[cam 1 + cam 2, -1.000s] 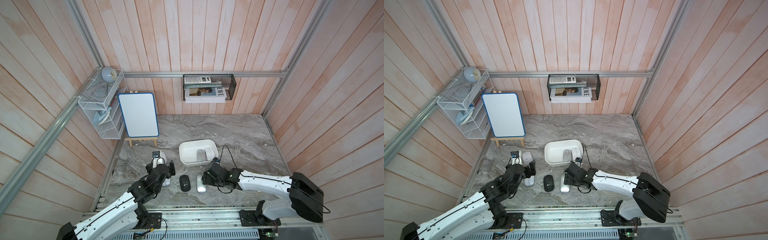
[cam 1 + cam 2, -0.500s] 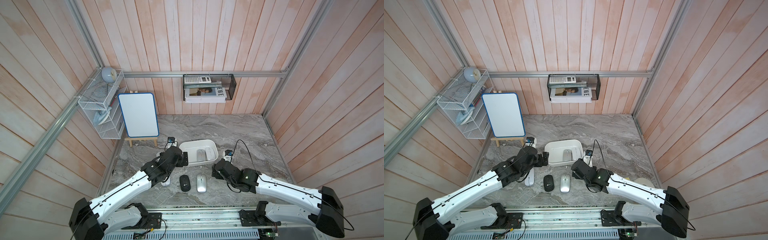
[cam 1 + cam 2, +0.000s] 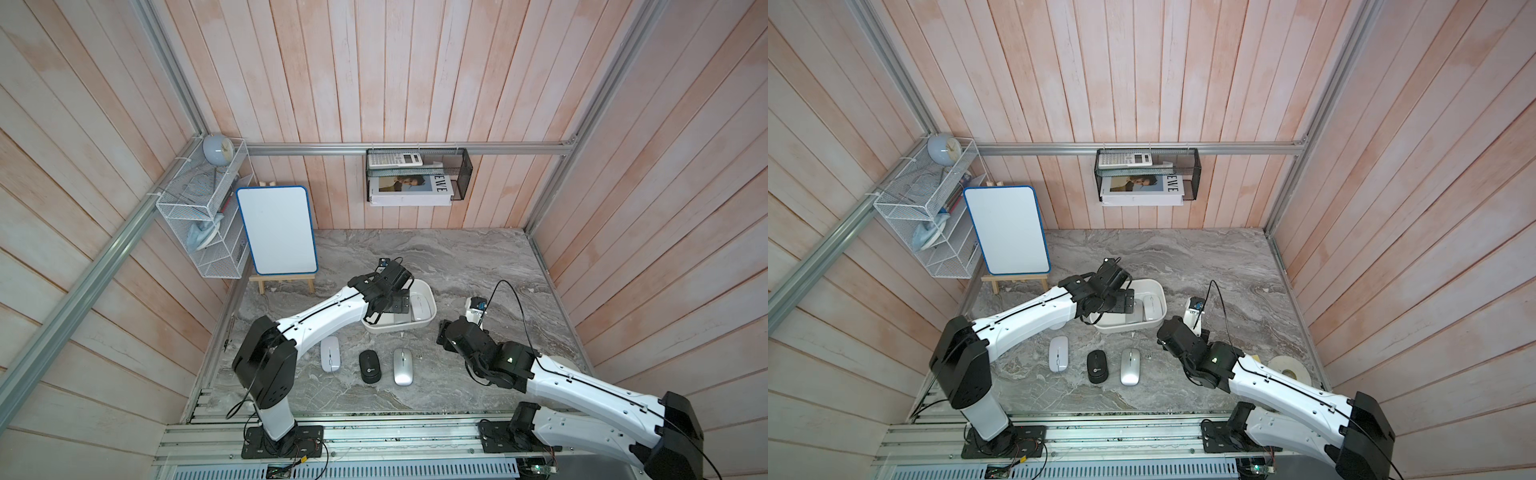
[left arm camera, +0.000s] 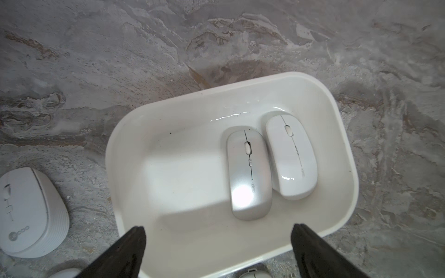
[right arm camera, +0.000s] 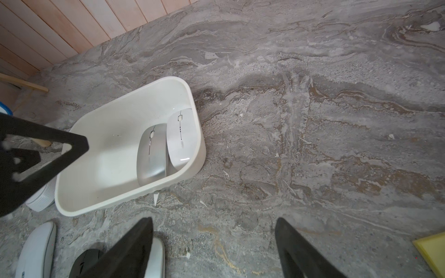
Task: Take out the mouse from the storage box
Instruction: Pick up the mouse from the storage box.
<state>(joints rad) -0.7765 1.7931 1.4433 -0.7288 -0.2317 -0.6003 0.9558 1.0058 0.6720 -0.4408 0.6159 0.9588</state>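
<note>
The storage box (image 3: 420,328) (image 3: 1130,329) is a shallow white tub in the middle of the marble table. Two mice lie side by side at one end of it: a silver mouse (image 4: 248,173) (image 5: 151,156) and a glossy white mouse (image 4: 291,156) (image 5: 179,139) (image 3: 422,305). My left gripper (image 4: 218,228) (image 3: 395,305) hovers over the box's bare half, open, with nothing between its fingers. My right gripper (image 5: 214,220) (image 3: 442,332) hangs open over bare table just right of the box, holding nothing.
Three mice lie in a row on the table in front of the box: white (image 3: 330,353), black (image 3: 370,365), silver (image 3: 403,365). A ribbed white mouse (image 4: 31,211) sits beside the box. A whiteboard easel (image 3: 278,228) stands at the back left and a tape roll (image 3: 1287,370) at the right.
My left arm has swung from the near left of the table to over the box. My right arm has drawn back to the right, away from the silver mouse on the table.
</note>
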